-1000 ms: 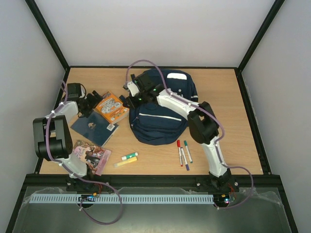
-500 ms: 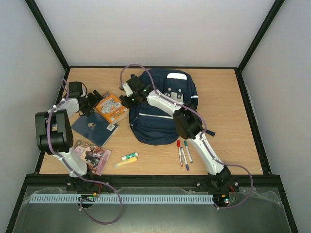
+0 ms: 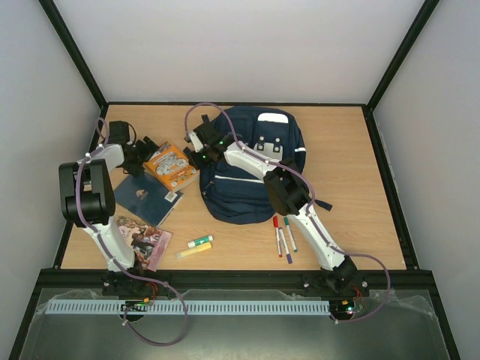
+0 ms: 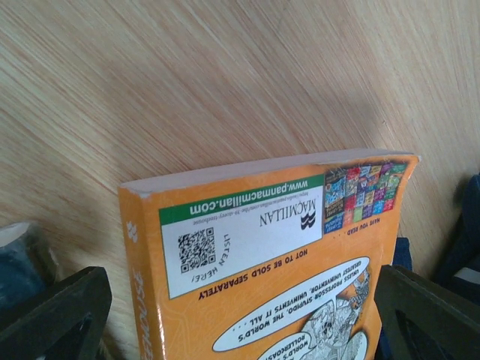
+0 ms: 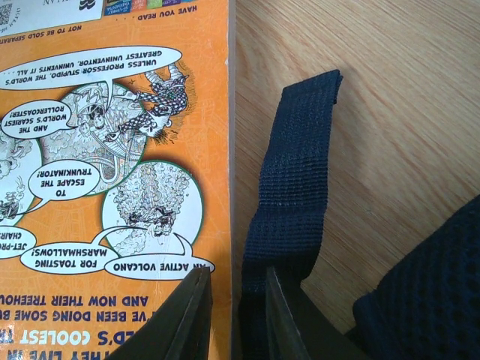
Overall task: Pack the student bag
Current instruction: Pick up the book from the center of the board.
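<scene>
Far left on the light wooden table, the left gripper stands with its jaws spread wide. One black finger sits on each side of a thick orange paperback book with cartoon speech bubbles on its back cover. The jaws span the book's short width at its barcode end and are not seen to touch it. The book's long axis therefore runs in line with the wrist. The book lies flat on the wood between the two arms. Just past its right edge, the right gripper hangs low with its jaws drawn close, only a slit between them. It sits at the near end of a navy woven webbing strap that lies on the wood alongside the book. Whether that strap is actually pinched cannot be told from the wrist view. Further right, the large navy-blue fabric student bag, with white reflective stripes, lies on the middle of the table, its left flank just beside the book. The left gripper looks better placed to take the book. The bag lies to that gripper's right, beyond the book, so loading would likely carry the book rightward, past where the right gripper now sits.
</scene>
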Robot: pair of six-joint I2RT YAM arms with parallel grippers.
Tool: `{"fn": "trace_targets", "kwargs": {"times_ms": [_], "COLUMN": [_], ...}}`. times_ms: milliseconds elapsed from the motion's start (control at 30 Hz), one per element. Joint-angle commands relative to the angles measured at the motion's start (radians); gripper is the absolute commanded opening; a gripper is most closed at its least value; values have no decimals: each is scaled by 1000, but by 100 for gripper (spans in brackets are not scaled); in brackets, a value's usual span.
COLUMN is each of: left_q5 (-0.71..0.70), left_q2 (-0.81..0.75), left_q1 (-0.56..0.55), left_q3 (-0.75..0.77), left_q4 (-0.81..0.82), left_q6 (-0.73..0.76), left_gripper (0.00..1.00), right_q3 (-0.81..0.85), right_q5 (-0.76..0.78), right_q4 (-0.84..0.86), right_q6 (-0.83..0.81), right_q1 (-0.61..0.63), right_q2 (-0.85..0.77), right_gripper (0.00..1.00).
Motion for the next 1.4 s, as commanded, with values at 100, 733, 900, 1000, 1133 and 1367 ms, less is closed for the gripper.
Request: {"fn": "trace_targets", "kwargs": {"times_ms": [100, 733, 900, 1000, 1133, 1367], "left_q5": [-24, 195, 223, 250, 259, 163], "left_q2": [66, -141, -188, -176, -138, -118], "left_q1": [-29, -75, -93, -96, -116, -141], "left_q3": [63, -86, -92, -95, -84, -64], "left_q4": [-66, 301, 311, 311, 283, 174], "left_q6": [-30, -101, -103, -115, -118, -104], "left_gripper": [99, 84, 75, 72, 69, 64], "right_q3": [-2, -19, -19, -19, -21, -40], "right_q5": [-7, -35, -37, -38, -38, -25], "right_q4": [-92, -95, -95, -95, -94, -89], "right_q6": [14, 8, 9, 9, 8, 5], "right_q1": [12, 24, 28, 28, 28, 29], "right_q2": [64, 64, 64, 60, 50, 32], "right_gripper": [23, 24, 24, 24, 24, 24]}}
